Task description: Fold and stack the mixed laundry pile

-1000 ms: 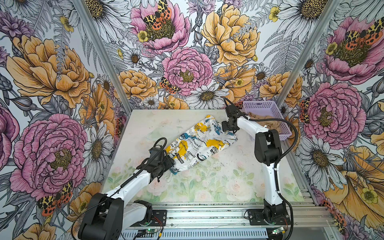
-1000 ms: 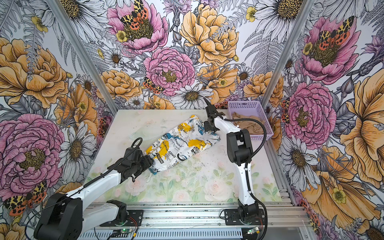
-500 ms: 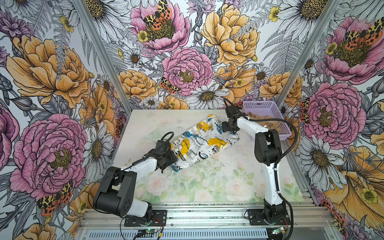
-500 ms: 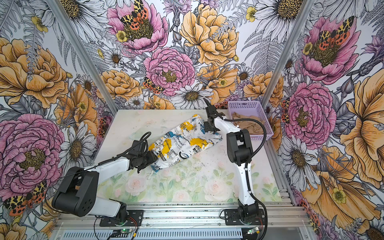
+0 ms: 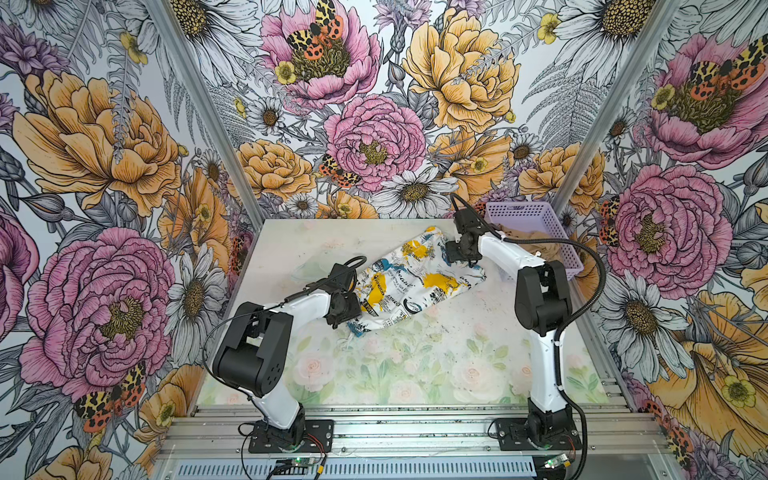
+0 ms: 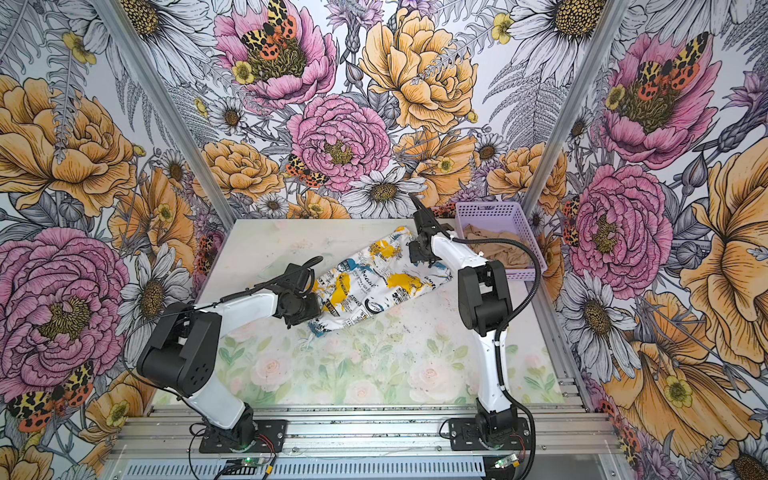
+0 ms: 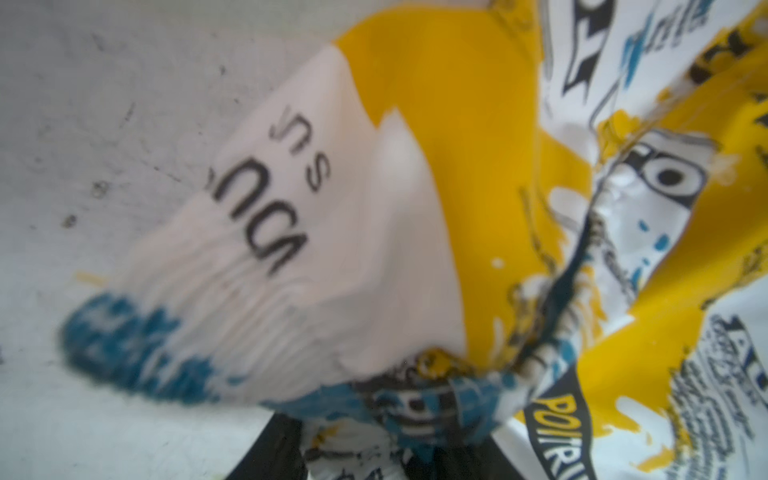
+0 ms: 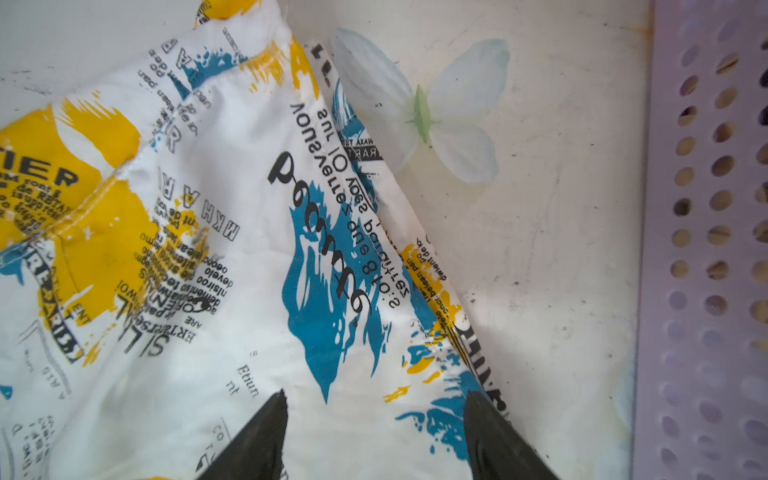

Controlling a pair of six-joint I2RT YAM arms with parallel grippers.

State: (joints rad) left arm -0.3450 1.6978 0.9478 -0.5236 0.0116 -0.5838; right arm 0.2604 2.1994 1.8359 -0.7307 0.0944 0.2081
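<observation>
Lifting now, you could drag the printed garment (image 5: pixel 415 282) askew: your left gripper (image 5: pixel 354 311) pinches its bunched eight-o'clock end, while your right gripper (image 5: pixel 457 257) sits released over the two-o'clock end.

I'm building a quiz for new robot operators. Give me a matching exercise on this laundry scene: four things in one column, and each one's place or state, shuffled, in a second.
Column A
1. newspaper-print garment
2. tan garment
3. lavender basket
4. right claw

Column B
a. lying inside the basket
b. at the far right corner of the table
c. laid out across the table's middle
d. jaws apart over printed cloth

Pairs: 1-c, 2-a, 3-b, 4-d
</observation>
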